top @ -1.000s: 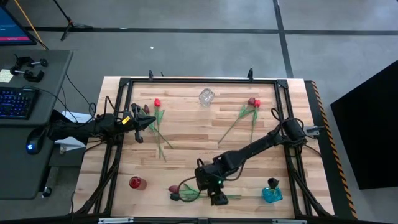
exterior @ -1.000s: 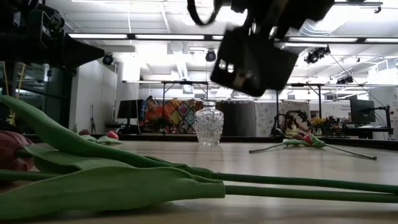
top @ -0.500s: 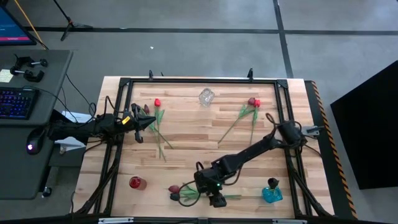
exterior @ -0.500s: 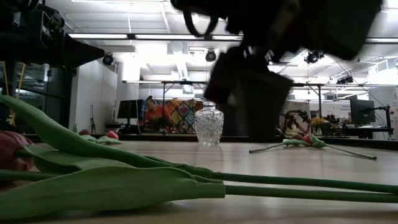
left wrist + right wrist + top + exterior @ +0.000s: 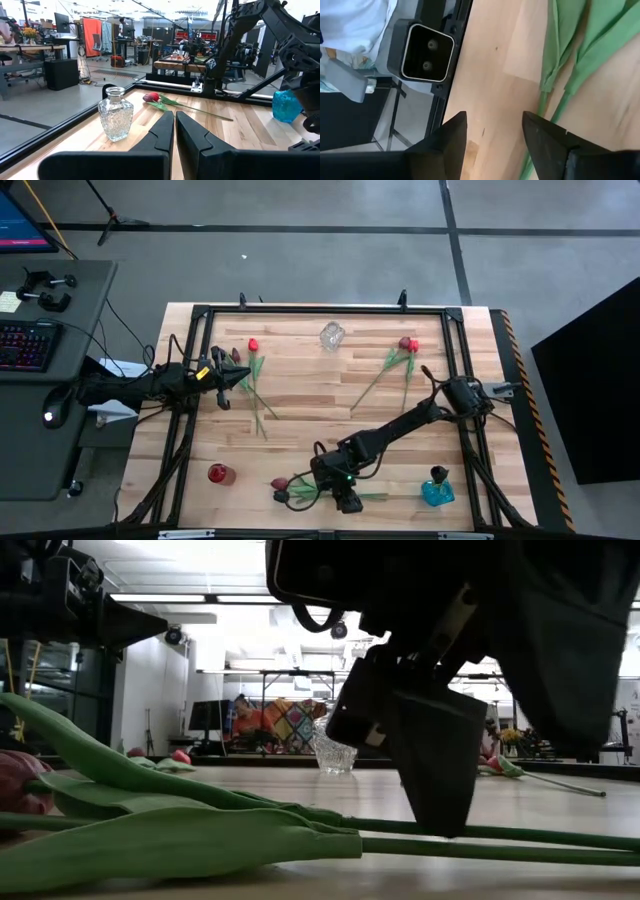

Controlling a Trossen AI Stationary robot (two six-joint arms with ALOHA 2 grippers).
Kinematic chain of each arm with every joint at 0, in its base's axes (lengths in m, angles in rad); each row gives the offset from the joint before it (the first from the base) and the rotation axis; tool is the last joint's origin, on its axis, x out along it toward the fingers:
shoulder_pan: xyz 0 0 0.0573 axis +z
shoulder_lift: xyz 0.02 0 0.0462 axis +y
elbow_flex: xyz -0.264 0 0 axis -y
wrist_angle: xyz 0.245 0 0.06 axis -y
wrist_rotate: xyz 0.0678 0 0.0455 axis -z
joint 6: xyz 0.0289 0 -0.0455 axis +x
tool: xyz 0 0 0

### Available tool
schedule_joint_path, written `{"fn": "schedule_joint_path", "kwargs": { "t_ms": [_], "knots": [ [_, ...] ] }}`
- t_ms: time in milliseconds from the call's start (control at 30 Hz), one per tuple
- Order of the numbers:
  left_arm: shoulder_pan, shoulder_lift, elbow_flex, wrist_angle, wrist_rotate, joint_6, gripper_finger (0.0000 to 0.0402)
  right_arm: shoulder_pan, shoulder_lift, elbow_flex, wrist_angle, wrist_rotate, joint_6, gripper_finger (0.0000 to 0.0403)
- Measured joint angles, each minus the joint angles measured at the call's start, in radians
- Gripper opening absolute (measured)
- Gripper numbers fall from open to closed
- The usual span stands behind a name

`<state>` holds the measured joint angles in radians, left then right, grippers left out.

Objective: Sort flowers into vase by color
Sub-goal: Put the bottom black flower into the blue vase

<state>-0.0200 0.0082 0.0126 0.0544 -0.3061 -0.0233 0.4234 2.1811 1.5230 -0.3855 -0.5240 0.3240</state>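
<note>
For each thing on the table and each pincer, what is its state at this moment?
Left pincer: shut, empty.
Right pincer: open, low over the front tulips.
Front tulips: lying flat.
Left tulips: lying flat.
Right tulips: lying flat.
Clear vase: upright, empty.
Blue vase: upright.
Red vase: upright.

A clear vase (image 5: 332, 336) stands at the middle of the bench's far edge, flowers (image 5: 256, 370) lying to its left and tulips (image 5: 399, 358) to its right. Two more stems (image 5: 300, 491) lie along the near edge, between small vessels (image 5: 221, 474) and (image 5: 437, 489).
</note>
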Motion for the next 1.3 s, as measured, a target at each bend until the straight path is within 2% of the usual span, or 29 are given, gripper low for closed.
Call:
{"fn": "schedule_joint_path", "kwargs": {
  "t_ms": [700,800,900,1100,1300],
  "knots": [
    [0.000,0.000,0.000,0.000,0.000,0.000,0.0008,-0.036,0.000,0.000,-0.030,0.176,-0.019,0.0179],
    [0.000,0.000,0.000,0.000,0.000,0.000,0.0008,-0.037,0.000,0.001,-0.045,0.182,-0.047,0.0179],
    [0.000,0.000,0.000,0.000,0.000,0.000,0.0008,-0.027,0.000,0.002,-0.056,0.234,-0.083,0.0172],
    [0.000,0.000,0.000,0.000,0.000,0.000,0.0008,0.000,-0.001,0.002,-0.061,0.356,-0.149,0.0121],
    [0.000,0.000,0.000,0.000,0.000,0.000,0.0008,0.005,-0.001,0.002,-0.061,0.422,-0.144,0.0019]
  ]
}}
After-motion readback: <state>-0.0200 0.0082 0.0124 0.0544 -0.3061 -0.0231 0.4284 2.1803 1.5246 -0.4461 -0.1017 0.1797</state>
